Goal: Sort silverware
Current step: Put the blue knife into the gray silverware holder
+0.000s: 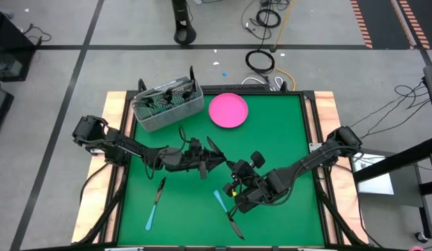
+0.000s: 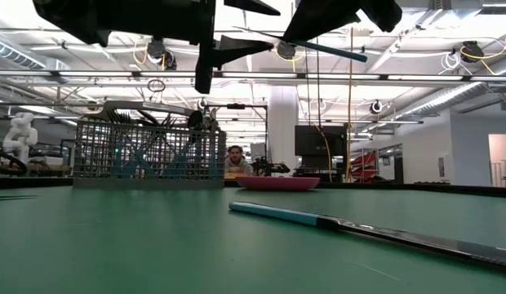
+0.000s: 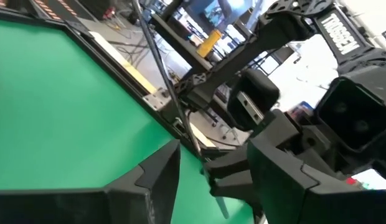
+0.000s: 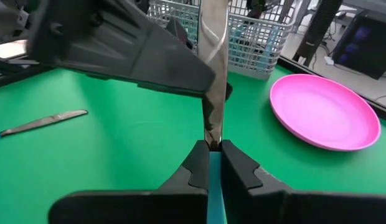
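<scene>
Green felt is covering the table [image 1: 286, 125], above whose middle the two grippers are meeting in mid-air. The right gripper [image 4: 213, 152] is pinching a knife [image 4: 213, 68] by its light blue handle, fingers closed tight on it, with the metal blade pointing forward toward the left gripper [image 1: 214, 162], whose fingers are standing wide apart on either side of the blade's handle end without yet gripping it. Judged from this pose, the knife is being offered blade-first so that the left arm, which is nearer the wire basket [image 1: 167, 106], can take it over and carry it there. Other silverware is lying loose on the felt: a blue-handled knife [image 1: 155, 202] near the left front edge and another blue-handled piece [image 1: 227, 213] near the front, beneath the right arm. The basket, already holding several utensils, is standing at the back left, with a pink plate [image 1: 228, 110] just beside it on its right. The plate and the crossing arms themselves are the likeliest obstacles on the way to the basket.
</scene>
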